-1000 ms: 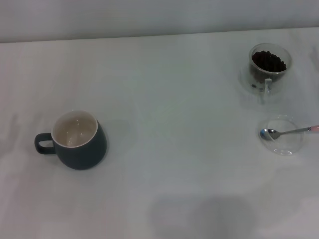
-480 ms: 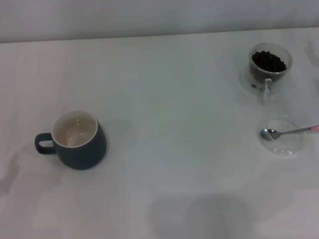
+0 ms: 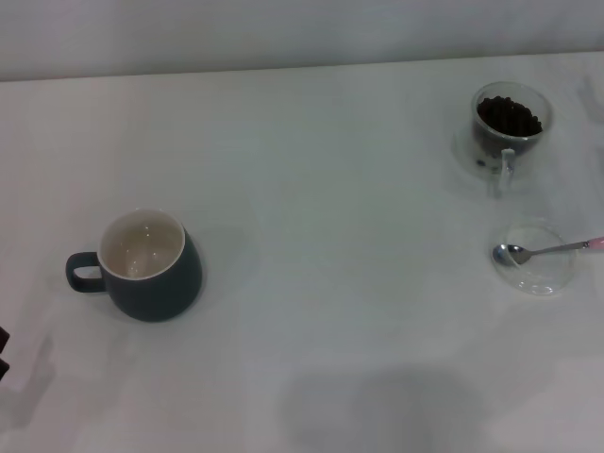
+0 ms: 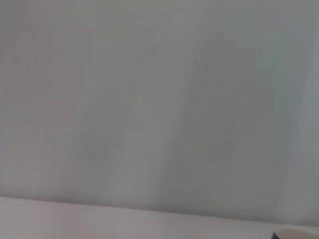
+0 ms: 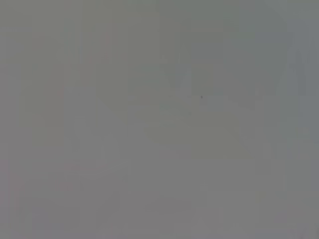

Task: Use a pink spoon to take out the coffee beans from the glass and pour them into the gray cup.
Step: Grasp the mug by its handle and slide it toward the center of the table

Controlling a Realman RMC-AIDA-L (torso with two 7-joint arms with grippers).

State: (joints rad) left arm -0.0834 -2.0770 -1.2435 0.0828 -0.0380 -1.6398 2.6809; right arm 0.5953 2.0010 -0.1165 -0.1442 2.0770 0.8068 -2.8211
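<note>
The pink spoon (image 3: 547, 250), light, stiff and probably slippery, lies across a glass dish (image 3: 534, 274) at the table's (image 3: 330, 236) right, best taken by its slim handle; both hands are open and empty.

left gripper (image 3: 3, 351) newly entering at table edge

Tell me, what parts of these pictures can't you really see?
- Left gripper: head view, only a dark tip shows at the picture's edge; open or shut is not visible there.
- Right gripper: in no view; the right wrist view shows only plain grey.
- Pink spoon: head view, its handle end is cut off by the edge.
- Gray cup: left wrist view, only a sliver of rim at the edge.
</note>
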